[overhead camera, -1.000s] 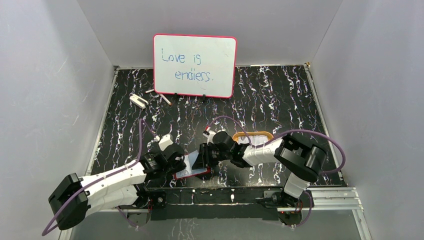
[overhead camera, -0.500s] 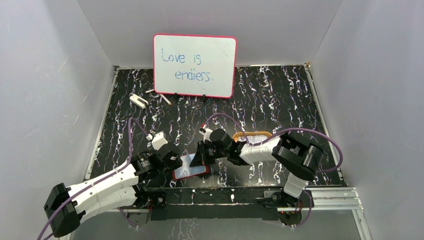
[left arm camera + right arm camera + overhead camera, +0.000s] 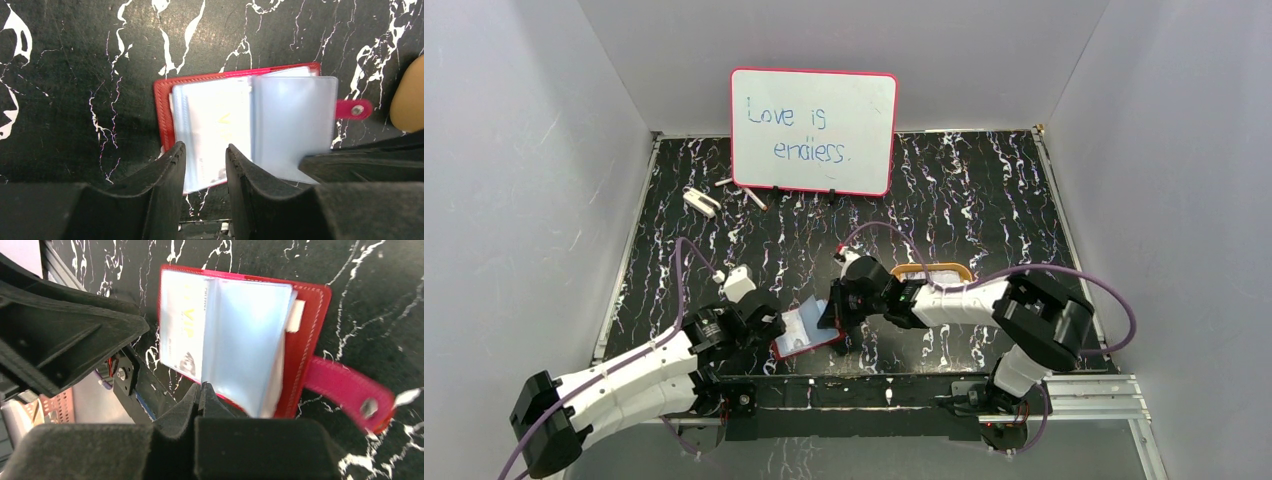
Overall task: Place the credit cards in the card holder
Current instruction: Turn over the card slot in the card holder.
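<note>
Low in both wrist views, the left gripper [image 3: 205, 150] hangs part-open over the open card holder [image 3: 163, 107] at the table's front edge, a credit card [image 3: 212, 125] showing on its left page, and the closed right gripper [image 3: 202, 389] holds the clear sleeve [image 3: 250, 335] beyond it up by its edge.

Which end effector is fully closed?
The right end effector: its jaws meet by the card holder. The left end effector has its jaws apart.

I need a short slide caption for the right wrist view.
Shut right tool at the edge of the open red card holder, a card inside.
</note>
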Controlling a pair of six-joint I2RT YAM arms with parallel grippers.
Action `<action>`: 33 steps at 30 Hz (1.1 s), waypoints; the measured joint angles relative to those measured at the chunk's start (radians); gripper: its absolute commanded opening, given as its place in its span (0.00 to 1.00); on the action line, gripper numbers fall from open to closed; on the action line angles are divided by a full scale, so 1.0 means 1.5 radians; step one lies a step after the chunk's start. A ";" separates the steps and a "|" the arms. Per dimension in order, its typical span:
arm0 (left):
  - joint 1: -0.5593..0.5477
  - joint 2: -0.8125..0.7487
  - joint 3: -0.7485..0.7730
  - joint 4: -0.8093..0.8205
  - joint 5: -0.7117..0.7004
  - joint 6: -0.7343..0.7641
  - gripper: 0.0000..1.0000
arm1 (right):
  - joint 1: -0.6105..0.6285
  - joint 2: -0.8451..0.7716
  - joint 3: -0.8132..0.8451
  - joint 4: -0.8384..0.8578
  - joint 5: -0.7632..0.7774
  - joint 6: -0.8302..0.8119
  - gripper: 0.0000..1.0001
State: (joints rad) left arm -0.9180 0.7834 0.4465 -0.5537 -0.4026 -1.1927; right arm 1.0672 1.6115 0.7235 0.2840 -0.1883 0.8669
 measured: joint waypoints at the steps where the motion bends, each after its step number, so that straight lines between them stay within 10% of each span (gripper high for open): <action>1: 0.000 0.004 -0.001 0.002 0.001 0.001 0.33 | 0.000 -0.013 -0.001 -0.012 0.010 -0.002 0.00; 20: 0.000 0.065 -0.022 0.072 0.029 0.015 0.32 | 0.000 -0.111 -0.037 -0.117 0.061 -0.054 0.01; 33: 0.000 0.033 -0.030 0.061 0.027 0.012 0.33 | 0.023 0.032 0.062 -0.079 -0.035 -0.101 0.51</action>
State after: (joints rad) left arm -0.9180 0.8322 0.4011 -0.4618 -0.3618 -1.1751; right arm 1.1015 1.6596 0.8162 0.1658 -0.2405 0.7151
